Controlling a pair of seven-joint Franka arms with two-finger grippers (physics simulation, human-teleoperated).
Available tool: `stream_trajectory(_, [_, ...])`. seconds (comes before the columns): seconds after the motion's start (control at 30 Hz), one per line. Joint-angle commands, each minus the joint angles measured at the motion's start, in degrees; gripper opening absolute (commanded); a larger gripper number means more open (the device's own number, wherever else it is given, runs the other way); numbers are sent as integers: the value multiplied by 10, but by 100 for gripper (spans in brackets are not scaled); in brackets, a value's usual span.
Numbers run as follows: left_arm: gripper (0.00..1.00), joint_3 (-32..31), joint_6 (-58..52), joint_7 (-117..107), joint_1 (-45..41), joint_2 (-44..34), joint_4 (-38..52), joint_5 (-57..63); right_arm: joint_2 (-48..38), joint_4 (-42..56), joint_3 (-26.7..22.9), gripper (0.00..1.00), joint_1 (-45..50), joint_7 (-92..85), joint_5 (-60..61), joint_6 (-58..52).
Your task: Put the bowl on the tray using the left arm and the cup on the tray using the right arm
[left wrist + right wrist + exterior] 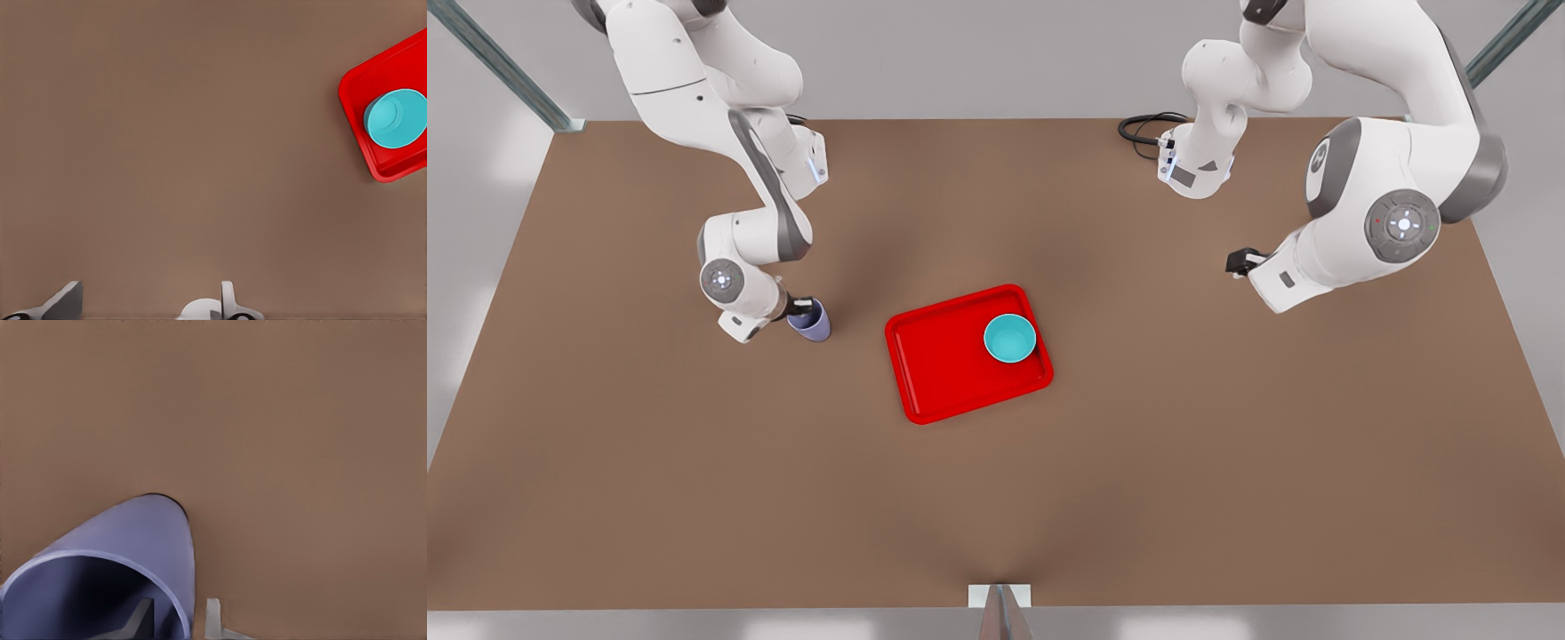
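On the front view's left, the right gripper (805, 311) straddles the cup (811, 322) wall, arm bent low. Left gripper (1240, 262), fingers spread and empty, hangs well apart from the tray (934, 373) bearing the bowl (1010, 339).

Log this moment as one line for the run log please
bowl: on tray | cup: on table, off tray | right hand: straddling cup wall | left hand: open, above bare table

Red rectangular tray (960, 373) with rounded corners and low rim, lying flat at table centre, slightly rotated. Teal bowl (1010, 339), upright, resting inside the tray near the corner toward the front view's right. Lavender tapered cup (810, 321), upright, on the table well to the tray's left in the front view.
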Motion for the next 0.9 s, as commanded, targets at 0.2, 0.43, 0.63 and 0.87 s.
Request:
stream_trajectory(0.2, [100, 1, 0, 0, 0, 3, 5, 1, -2, 4, 0, 21, 0, 0, 0, -1])
stream_trajectory(0.43, [100, 2, -1, -2, 0, 4, 5, 1, 1, 29, 0, 21, 0, 1, 0, -23])
stream_trajectory(0.63, [100, 2, 0, -3, 0, 10, 1, 3, 24, 142, 2, 21, 68, 105, 0, -77])
stream_trajectory(0.87, [100, 2, 1, -5, -1, 10, 1, 3, 106, 252, 4, 21, 168, 173, 23, -76])
